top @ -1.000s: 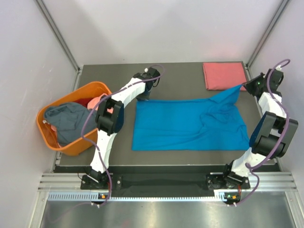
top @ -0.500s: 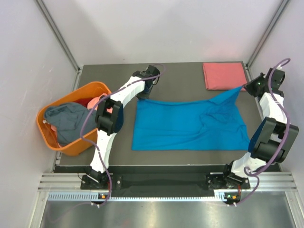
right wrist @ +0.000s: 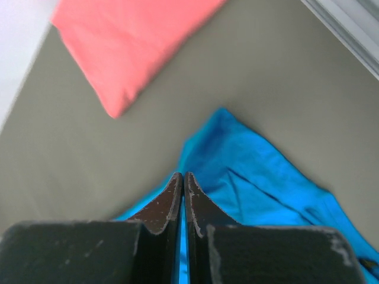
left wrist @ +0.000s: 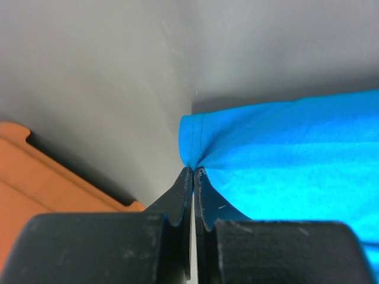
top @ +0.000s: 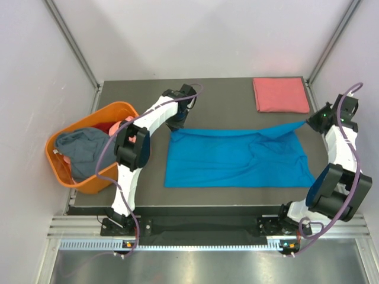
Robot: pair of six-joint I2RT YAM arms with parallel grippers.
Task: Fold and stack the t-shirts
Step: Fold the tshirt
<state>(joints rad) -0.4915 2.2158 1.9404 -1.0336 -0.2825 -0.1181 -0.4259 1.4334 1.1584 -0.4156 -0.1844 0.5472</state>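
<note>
Tool tips, left arm: the left tool [left wrist: 193,170] is pinched shut on the far left corner of the bright blue t-shirt [left wrist: 284,148]. The cloth gathers into small creases right at the closed tips. Only the left wrist view shows this pinch. It also shows a dark shadow under the shirt's far edge on the grey surface [left wrist: 118,89], and a piece of the orange basket [left wrist: 35,177] to the lower left of the tool.

Right arm: the right tool [right wrist: 182,174] has its jaws closed together on blue cloth near the shirt's far right corner, and a pointed flap of blue stands out beyond the tips. The right wrist view shows how close the folded salmon-pink t-shirt [right wrist: 136,41] lies. It sits just past the tool, apart from the blue cloth, with bare surface between.

The top view alone gives the whole layout. The blue shirt is spread wide across the middle of the surface between the two arms. Its far edge is drawn into a line from one tool to the other, and its near edge lies flat. The pink rectangle occupies the far right corner of the surface. The basket stands at the left edge, holding a grey-blue shirt [top: 83,151] and a pink garment [top: 121,125].
</note>
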